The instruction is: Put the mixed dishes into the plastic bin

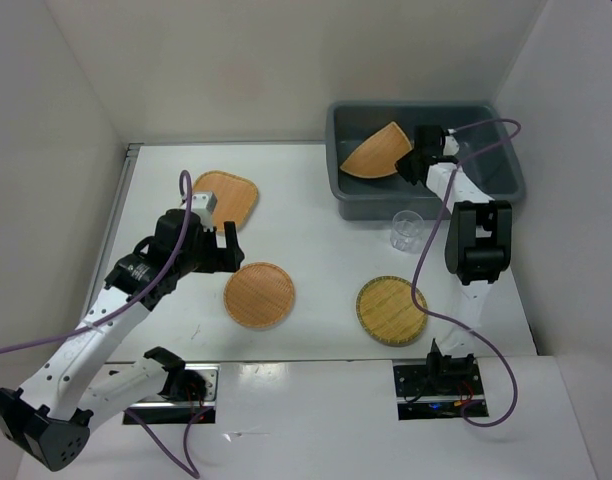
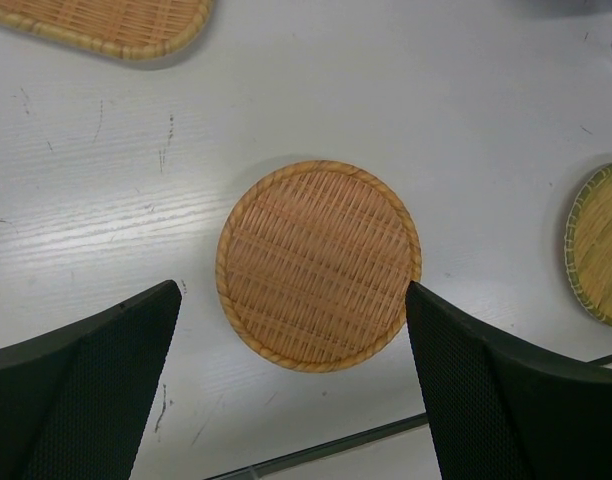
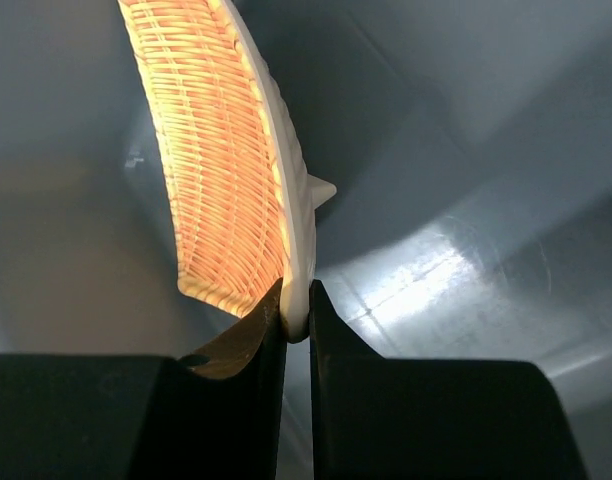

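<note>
**Light woven plate pinched by its rim inside the bin**

We found the right claw (image 3: 297,300) almost closed, its two fingertips nipping the thin edge of a rounded-triangular woven orange-tan plate (image 3: 216,170). The plate stood tilted on edge within the large grey-blue rectangular plastic bin (image 1: 506,175). We could not tell whether its far tip touched the bin floor. We judged it light and fairly stiff, since it kept its shape when held at one edge. The weave gave some friction, but the narrow rim offered little to bite, so a jolt might have let it swing or slip.

The left claw (image 1: 214,250) was spread fully wide with nothing in it, hovering above a round woven orange plate (image 2: 316,265) that lay flat on the white worktop (image 1: 316,220). Lying flat, that plate offered only its raised rim, so we reckoned the hold should be taken there.

A rounded-square woven plate (image 1: 226,197) and a paler yellow round woven plate (image 1: 391,310) lay flat, well apart. A small clear glass cup (image 1: 406,228) stood just beside the bin. We judged it hard, smooth and breakable, best gripped gently across its wall.
</note>
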`<action>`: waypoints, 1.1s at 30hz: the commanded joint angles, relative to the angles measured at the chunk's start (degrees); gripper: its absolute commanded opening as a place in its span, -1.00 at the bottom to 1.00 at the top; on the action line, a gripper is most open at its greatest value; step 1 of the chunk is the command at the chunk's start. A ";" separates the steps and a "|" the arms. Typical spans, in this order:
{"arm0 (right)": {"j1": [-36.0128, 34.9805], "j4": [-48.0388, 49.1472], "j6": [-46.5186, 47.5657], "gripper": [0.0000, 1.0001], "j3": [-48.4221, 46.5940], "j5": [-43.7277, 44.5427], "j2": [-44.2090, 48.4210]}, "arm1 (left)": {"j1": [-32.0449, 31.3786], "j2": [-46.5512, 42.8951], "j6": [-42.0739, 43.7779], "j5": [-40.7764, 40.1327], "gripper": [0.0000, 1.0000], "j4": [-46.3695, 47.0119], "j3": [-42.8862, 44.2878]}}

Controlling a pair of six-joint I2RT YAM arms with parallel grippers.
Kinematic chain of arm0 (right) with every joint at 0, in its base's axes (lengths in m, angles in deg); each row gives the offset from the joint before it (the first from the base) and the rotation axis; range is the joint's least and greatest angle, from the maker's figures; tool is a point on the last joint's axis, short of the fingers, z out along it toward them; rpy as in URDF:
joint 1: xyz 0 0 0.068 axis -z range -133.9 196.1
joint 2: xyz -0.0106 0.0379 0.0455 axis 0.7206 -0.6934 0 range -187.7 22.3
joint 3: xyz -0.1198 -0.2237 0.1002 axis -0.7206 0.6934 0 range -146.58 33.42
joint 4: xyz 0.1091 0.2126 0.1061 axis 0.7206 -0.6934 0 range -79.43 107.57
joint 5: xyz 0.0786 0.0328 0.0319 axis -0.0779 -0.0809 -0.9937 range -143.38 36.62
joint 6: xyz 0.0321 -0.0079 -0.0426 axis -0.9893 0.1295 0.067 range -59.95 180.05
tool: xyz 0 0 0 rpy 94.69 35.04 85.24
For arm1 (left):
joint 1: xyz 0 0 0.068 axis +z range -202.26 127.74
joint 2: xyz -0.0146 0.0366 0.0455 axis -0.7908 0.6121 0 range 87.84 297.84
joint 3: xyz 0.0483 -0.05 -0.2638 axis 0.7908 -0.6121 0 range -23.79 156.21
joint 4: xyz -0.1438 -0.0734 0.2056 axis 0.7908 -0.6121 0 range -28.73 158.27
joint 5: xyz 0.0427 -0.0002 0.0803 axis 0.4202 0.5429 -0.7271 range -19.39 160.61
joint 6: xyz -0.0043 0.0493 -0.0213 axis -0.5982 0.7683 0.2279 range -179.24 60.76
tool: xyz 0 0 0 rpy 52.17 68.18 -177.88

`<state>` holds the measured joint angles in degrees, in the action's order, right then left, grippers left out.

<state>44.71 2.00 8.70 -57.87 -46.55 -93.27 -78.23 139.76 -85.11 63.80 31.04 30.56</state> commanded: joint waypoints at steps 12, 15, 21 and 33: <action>2.18 -1.12 1.16 -0.02 -5.13 -0.59 -2.46 | -0.21 0.02 -0.59 -1.19 1.00 2.96 -0.47; 2.70 -1.13 1.17 0.01 -4.52 -0.59 -2.47 | -0.21 0.02 -0.59 -1.19 1.00 3.65 -0.47; 2.71 -2.70 1.69 0.14 -3.37 4.14 2.27 | -0.21 3.35 -4.45 -2.06 1.00 5.33 -0.39; 4.38 -4.99 6.97 0.38 9.01 3.40 28.80 | 1.18 -2.36 -15.34 -17.26 0.95 19.20 -4.25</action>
<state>48.89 -2.72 12.24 -51.13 -38.57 -72.90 -78.02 138.17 -96.43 52.83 41.62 26.87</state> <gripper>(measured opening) 0.681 0.984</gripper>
